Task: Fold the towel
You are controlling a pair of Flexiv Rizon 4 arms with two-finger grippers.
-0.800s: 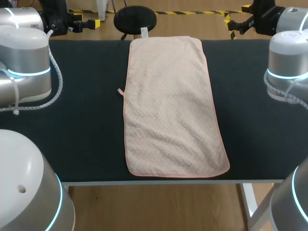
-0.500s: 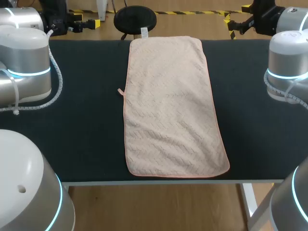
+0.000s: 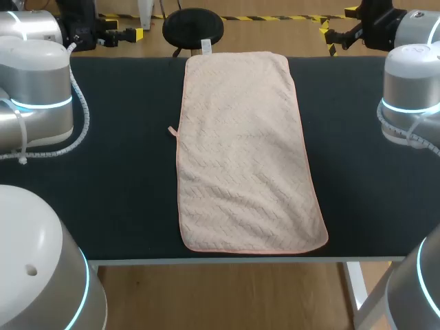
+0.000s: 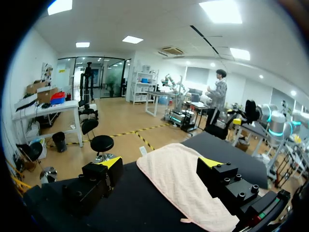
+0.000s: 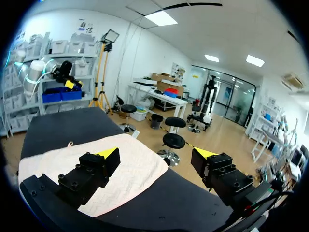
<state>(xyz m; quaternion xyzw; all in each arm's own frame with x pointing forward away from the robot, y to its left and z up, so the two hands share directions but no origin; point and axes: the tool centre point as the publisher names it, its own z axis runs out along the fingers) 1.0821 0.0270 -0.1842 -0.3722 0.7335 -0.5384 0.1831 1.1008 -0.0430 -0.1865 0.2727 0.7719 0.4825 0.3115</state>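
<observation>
A pale pink towel (image 3: 244, 151) lies flat and unfolded, lengthwise down the middle of the dark table (image 3: 117, 192). Its near end stops just short of the table's front edge, and a small loop (image 3: 172, 130) sticks out of its left side. My left gripper (image 3: 118, 32) hangs open at the far left corner, off the towel. In the left wrist view the left gripper (image 4: 161, 166) holds nothing, with the towel (image 4: 178, 186) ahead of it. My right gripper (image 3: 338, 32) is open at the far right corner. The right gripper (image 5: 157, 155) is likewise bare, the towel (image 5: 137, 166) ahead of it.
Dark table top shows on both sides of the towel. The thick silver links of my left arm (image 3: 38, 89) and my right arm (image 3: 412, 89) stand over the table's left and right sides.
</observation>
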